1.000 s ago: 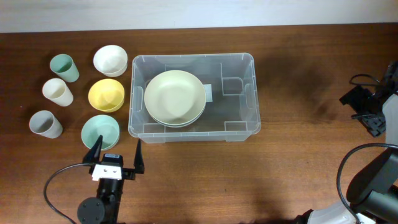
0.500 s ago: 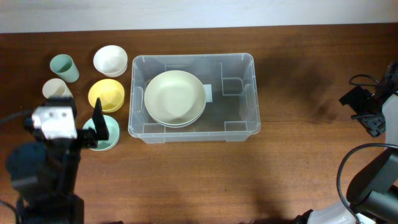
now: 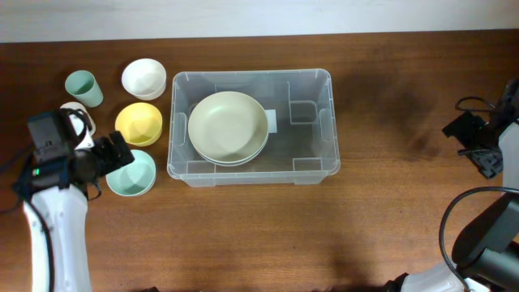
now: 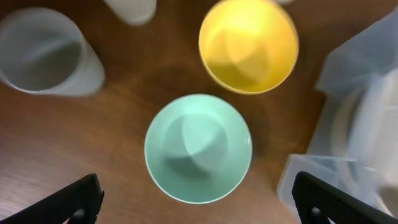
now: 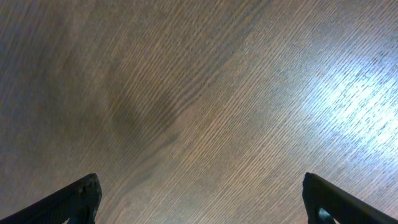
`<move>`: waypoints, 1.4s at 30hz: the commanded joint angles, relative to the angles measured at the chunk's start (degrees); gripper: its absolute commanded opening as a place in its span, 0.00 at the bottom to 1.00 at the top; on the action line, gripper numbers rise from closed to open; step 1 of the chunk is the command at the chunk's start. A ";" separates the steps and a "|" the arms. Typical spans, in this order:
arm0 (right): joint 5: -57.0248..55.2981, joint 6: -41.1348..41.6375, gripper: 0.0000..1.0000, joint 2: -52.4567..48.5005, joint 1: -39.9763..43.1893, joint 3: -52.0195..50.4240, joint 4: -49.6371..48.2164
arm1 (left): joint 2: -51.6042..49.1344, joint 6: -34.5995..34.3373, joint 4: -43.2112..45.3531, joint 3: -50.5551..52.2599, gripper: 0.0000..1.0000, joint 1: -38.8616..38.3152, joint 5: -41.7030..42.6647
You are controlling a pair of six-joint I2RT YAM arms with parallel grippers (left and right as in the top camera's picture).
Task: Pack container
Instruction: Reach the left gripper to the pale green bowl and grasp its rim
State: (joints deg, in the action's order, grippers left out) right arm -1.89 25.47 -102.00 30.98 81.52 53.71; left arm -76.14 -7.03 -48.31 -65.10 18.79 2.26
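Container [image 3: 312, 142] sits just right of your left pincer [image 4: 198, 190], which hangs with jaws spread wide, holding nothing, over the mint bowl [image 4: 198, 146]. Your right pincer [image 5: 199, 186], likewise gaping and empty, is well apart from it.

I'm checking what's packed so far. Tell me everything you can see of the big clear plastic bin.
The large clear plastic rectangular bin has rounded corners, a rimmed edge and moulded ribs inside its walls. It stands upright and lidless on the brown wooden table. Its left half holds stacked pale green round dishes; a white label shows beside them. The right half is bare.
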 commanded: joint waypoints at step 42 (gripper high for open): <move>-0.26 0.33 0.99 0.37 -0.15 -0.04 -0.02 | -29.90 -15.17 1.14 -0.74 0.59 5.60 0.61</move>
State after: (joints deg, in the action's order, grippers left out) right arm -1.89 25.50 -102.00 30.98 81.52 53.71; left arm -105.56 -22.85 -47.44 -65.12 24.56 2.17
